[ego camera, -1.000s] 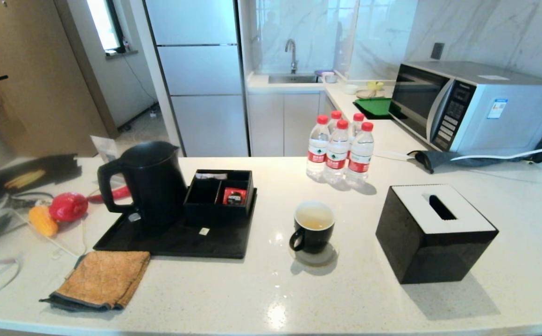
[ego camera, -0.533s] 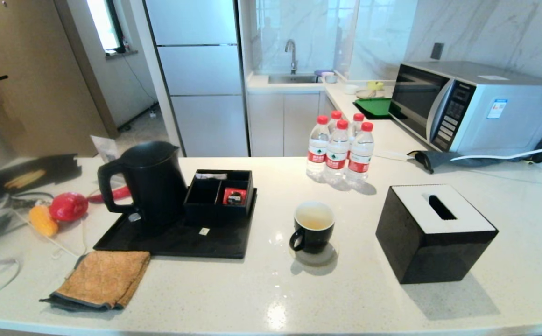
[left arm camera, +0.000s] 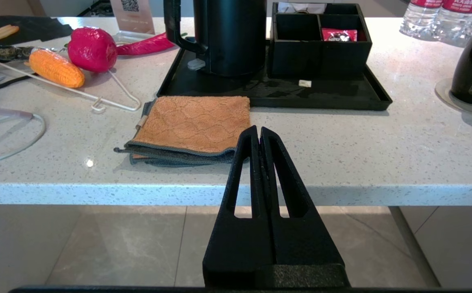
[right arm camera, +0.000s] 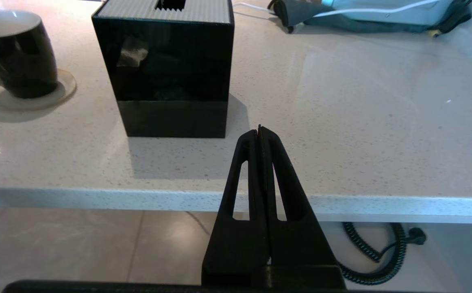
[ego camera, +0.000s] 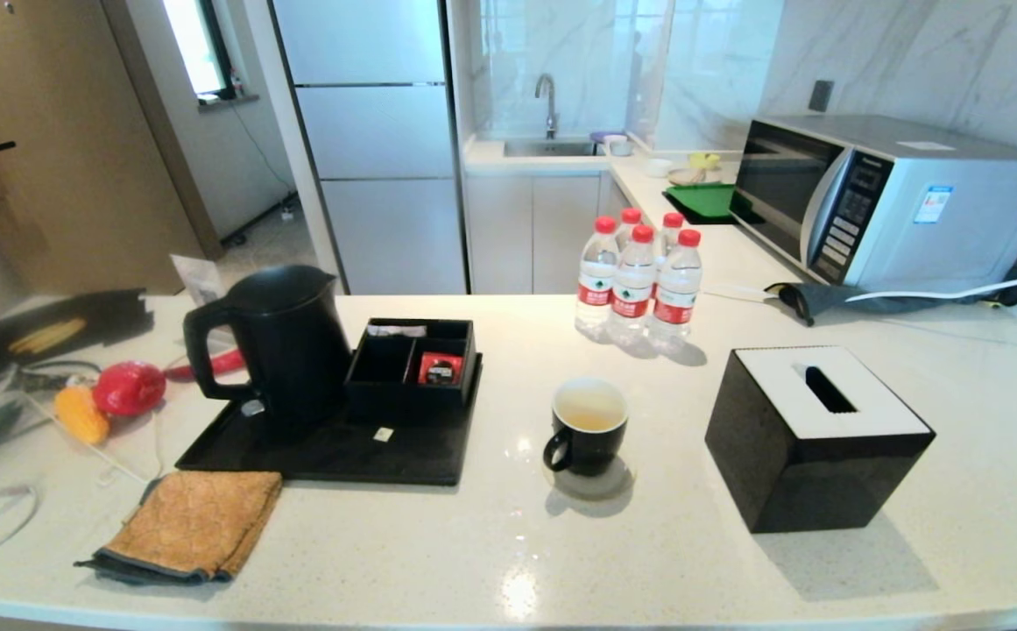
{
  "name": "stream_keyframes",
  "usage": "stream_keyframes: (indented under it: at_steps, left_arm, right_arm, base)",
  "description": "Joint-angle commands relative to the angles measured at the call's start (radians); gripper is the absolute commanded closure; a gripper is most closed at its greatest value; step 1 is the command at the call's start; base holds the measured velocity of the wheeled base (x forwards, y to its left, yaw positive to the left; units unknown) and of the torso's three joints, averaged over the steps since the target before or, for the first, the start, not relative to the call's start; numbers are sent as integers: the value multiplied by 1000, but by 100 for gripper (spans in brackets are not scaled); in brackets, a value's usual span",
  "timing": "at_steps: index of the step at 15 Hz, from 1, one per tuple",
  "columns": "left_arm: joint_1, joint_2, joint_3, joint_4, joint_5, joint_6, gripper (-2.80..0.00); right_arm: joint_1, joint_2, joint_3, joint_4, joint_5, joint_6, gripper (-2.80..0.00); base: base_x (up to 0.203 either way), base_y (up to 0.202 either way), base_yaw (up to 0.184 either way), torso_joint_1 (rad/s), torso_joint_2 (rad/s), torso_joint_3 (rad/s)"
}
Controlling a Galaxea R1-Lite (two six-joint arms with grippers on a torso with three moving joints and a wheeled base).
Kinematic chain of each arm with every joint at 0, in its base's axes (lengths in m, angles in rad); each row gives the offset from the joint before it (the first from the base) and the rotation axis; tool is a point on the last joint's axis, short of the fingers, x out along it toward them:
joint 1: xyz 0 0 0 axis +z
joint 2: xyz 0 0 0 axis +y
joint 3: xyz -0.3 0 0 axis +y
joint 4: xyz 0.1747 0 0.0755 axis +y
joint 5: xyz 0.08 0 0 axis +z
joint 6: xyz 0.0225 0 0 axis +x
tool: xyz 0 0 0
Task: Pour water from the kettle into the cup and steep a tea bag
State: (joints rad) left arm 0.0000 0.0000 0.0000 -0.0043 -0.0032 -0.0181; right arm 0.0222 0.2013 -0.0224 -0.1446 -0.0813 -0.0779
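Kettle first: the tall matte black electric kettle (ego camera: 276,346) with its big loop handle stands upright at the back left of a flat black tray (ego camera: 333,451) on the speckled white counter (ego camera: 473,552), touching a black compartment box (ego camera: 412,364) that holds a red square sachet (ego camera: 439,369). Well to the right of the tray, the small glossy black cup (ego camera: 587,428) with a white inside sits on a round pale coaster (ego camera: 600,484), its handle turned toward the tray; pale yellowish water (ego camera: 589,419) shows low inside it. A black cube tissue box (ego camera: 815,438) stands right of the cup, and five red-capped plastic bottles (ego camera: 639,280) stand behind the cup. A folded orange cloth (ego camera: 193,526) lies just in front of the tray's left corner. Both arms hang off the counter's near edge: the left gripper (left arm camera: 259,134) before the cloth, the right gripper (right arm camera: 259,133) before the tissue box, each with fingers pressed together and holding nothing
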Motion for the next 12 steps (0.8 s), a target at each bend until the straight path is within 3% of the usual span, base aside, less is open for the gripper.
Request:
stream_keyframes:
  at_steps: [1,3,4,12]
  left_arm:
    - [0,1,0,0,0,0,0]
    - [0,1,0,0,0,-1,0]
    - [0,1,0,0,0,0,0]
    - [0,0,0,0,0,0,0]
  right_arm:
    - [-15,-130,20,25,14,-29,0]
    - [-20,-201,22,116,123,-53,0]
    - [-21,-201,19,159,138,-42,0]
    - [-21,-201,21,152,140,-20,0]
  base:
    - [0,0,0,0,0,0]
    - [0,0,0,0,0,0]
    - [0,0,0,0,0,0]
    - [0,0,0,0,0,0]
